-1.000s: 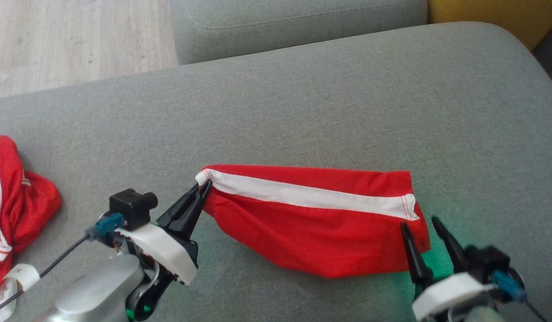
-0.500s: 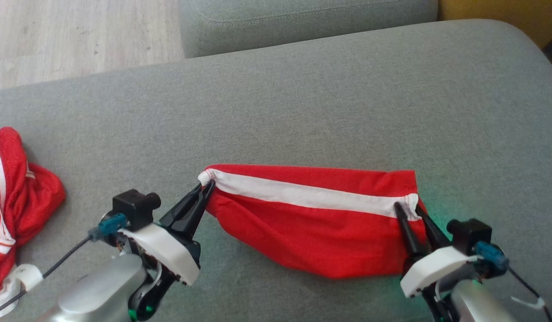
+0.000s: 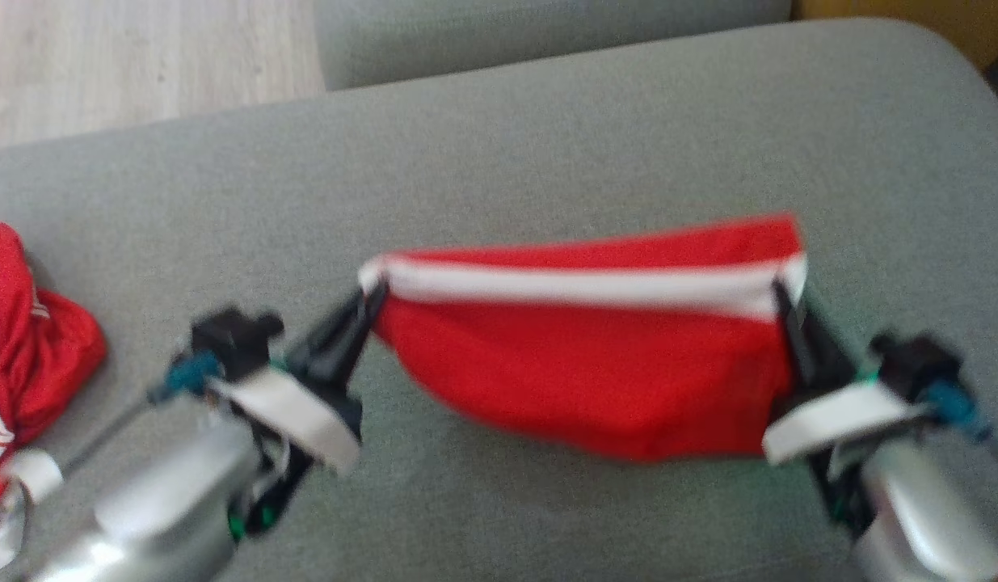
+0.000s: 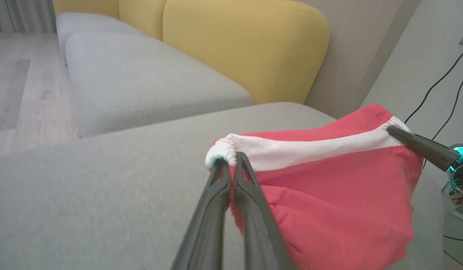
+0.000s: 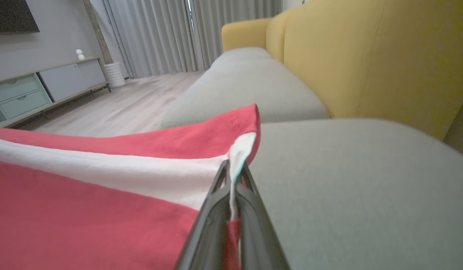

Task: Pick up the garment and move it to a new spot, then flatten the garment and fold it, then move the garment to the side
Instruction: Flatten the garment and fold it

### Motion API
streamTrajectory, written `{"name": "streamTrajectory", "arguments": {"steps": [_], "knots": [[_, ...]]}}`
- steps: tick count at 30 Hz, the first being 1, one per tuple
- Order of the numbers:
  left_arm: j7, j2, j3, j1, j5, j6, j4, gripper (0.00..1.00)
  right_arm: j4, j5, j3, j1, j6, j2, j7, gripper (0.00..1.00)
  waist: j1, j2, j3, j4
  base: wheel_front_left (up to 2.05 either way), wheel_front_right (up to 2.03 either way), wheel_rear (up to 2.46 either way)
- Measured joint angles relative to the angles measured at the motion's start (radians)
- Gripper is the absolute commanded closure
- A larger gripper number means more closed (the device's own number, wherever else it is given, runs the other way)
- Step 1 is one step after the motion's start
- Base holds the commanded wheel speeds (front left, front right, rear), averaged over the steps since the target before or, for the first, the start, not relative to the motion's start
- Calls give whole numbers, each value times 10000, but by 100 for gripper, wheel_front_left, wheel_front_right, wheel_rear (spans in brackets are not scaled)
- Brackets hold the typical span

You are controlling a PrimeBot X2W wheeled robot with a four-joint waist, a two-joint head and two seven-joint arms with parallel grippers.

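Now clamps the right end effector (image 3: 787,301), open a second ago, on one corner of the red garment (image 3: 579,364), with the left end effector (image 3: 371,305) pinching the other, and holds it slung over the grey sofa cushion (image 3: 547,162), ready for moving

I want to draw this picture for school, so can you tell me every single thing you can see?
garment: one, red with a white stripe, stretched between both grippers over the near seat
clothes bundle: one, red with white stripes, on the seat at the robot's left
seat cushions: at least two, grey, one under the garment, another beyond it
back cushions: several, yellow, behind the seats
floor: one, pale wood, beyond the sofa
curtains: grey, at the far wall
cabinet: one, pale grey and green, beside the curtains
cables: two, black, on the wall
left gripper: one, dark, shut on the garment's left corner
right gripper: one, dark, shut on its right corner
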Motion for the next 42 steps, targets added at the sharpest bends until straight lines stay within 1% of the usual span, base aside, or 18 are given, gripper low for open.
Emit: {"name": "streamTrajectory", "arguments": {"steps": [3, 6, 9, 13, 16, 19, 22, 24, 26, 29, 30, 33, 37, 38, 42], "knots": [[-13, -6, 405, -917, 408, -42, -153, 100, -616, 115, -86, -875, 0, -420, 0, 100, 0, 0, 311, -36, 0, 0, 0], [-88, -90, 915, -2464, 844, -184, -79, 100, -1049, 360, -132, -2634, 0, -1124, 35, 100, 1, 0, 724, -70, 0, 0, 0], [-100, -589, 1708, -4395, 1254, -272, 245, 100, -1258, 706, -192, -4941, 0, -1879, 130, 100, 3, 0, 1248, -84, 0, 0, 0], [-182, -1498, 3108, -6623, 2157, -337, 499, 100, -1275, 920, -102, -7504, 0, -2704, 188, 100, 4, 0, 1983, -44, 0, 0, 0], [-186, -1923, 3927, -7321, 2744, -560, 660, 100, -1106, 894, 63, -8667, 0, -2830, 113, 100, 4, 0, 2431, -2, 0, 0, 0], [-186, -2157, 4307, -7036, 3097, -767, 911, 100, -899, 811, 255, -8949, 0, -2819, 96, 100, 6, -1, 2672, 73, 0, 0, 0], [-186, -2247, 4265, -5958, 3258, -901, 1005, 100, -681, 895, 263, -8594, 0, -2800, 69, 100, 1, 0, 2649, 168, 0, 0, 0], [-186, -2295, 4142, -4970, 3338, -980, 957, 100, -612, 1007, 255, -7966, 0, -2800, 21, 100, -1, 0, 2580, 217, 0, 0, 0], [-184, -2376, 4084, -3865, 3384, -988, 880, 100, -470, 1198, 249, -7068, 2, -2761, 15, 100, 1, 0, 2489, 271, 0, 0, 0], [-182, -2499, 3939, -2218, 3382, -1039, 838, 100, -366, 1467, 222, -5289, 2, -2633, 15, 100, -1, 0, 2275, 324, 0, 0, 0], [-182, -2499, 3939, -2218, 3382, -1039, 838, 100, -366, 1467, 222, -5289, 2, -2633, 15, 100, -1, 0, 2275, 324, 0, 0, 0], [-174, -2554, 3837, -572, 3252, -1064, 662, 100, -360, 1774, 213, -3422, 2, -2378, 19, 100, -1, 0, 1964, 324, 0, 0, 0], [-173, -2608, 4038, 1442, 3248, -1064, 104, 100, -731, 1941, 73, -1319, 2, -2132, 29, 100, -2, 0, 1470, 264, 0, 0, 0], [-173, -2656, 4188, 2383, 3484, -1064, -159, 100, -1051, 1939, -50, -445, 2, -2029, 121, 100, -3, 0, 1225, 211, 0, 0, 0], [-173, -2771, 4274, 4052, 3837, -1064, -502, 100, -1732, 1804, -493, 1054, 2, -1724, 199, 100, -3, 0, 781, 85, 0, 0, 0]]}}
